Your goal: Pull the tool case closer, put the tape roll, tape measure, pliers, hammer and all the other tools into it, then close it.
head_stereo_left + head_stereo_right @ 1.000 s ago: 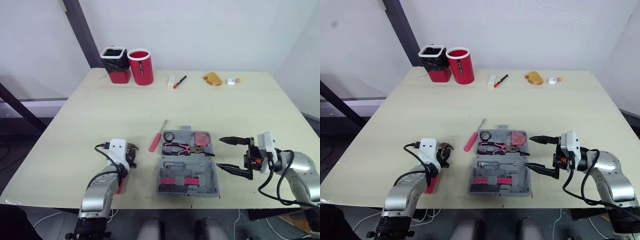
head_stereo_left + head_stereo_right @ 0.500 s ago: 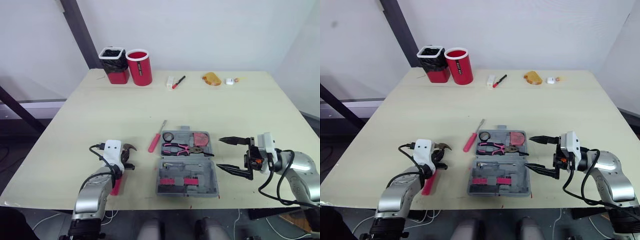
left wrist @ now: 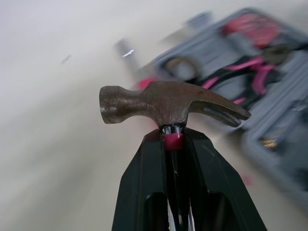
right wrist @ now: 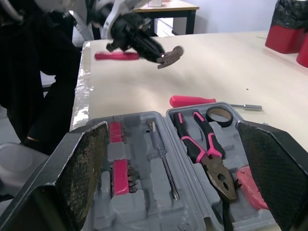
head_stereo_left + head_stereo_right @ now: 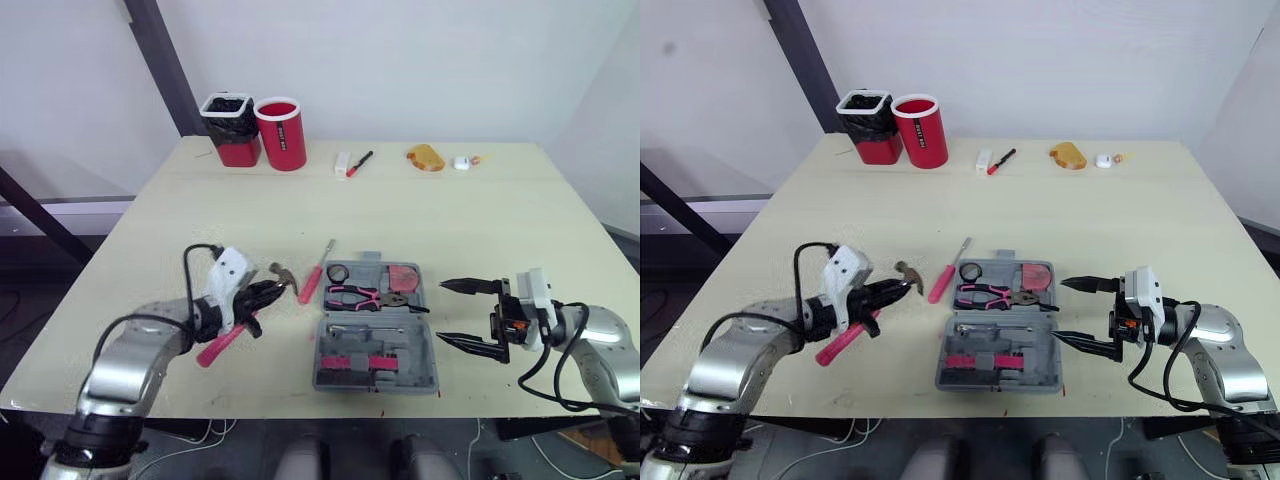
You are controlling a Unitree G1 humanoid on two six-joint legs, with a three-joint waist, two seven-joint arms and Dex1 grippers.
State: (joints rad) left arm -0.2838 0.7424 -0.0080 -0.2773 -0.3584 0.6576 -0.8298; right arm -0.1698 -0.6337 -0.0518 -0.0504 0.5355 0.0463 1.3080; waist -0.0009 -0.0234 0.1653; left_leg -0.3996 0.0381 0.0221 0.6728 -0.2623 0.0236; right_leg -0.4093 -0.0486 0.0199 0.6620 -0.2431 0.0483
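Hammer [image 5: 222, 342] hangs left of the tool case [image 5: 422, 352], clamped just below its steel head by the left gripper [image 5: 270, 289], whose fingers are pinched narrow on the pink handle. The head is raised off the table and points towards the case, while the handle slants away from it. A pink-handled screwdriver [image 5: 311, 285] lies on the table just beside the case's far left corner. The case lies open and flat. Its far half holds the tape roll [image 5: 338, 272], the pliers [image 5: 365, 295] and the red tape measure [image 5: 404, 277]. Just right of the case sits the right gripper [image 5: 441, 312], its fingers spread wide, gripping nothing, with the tips aimed at the case's right edge.
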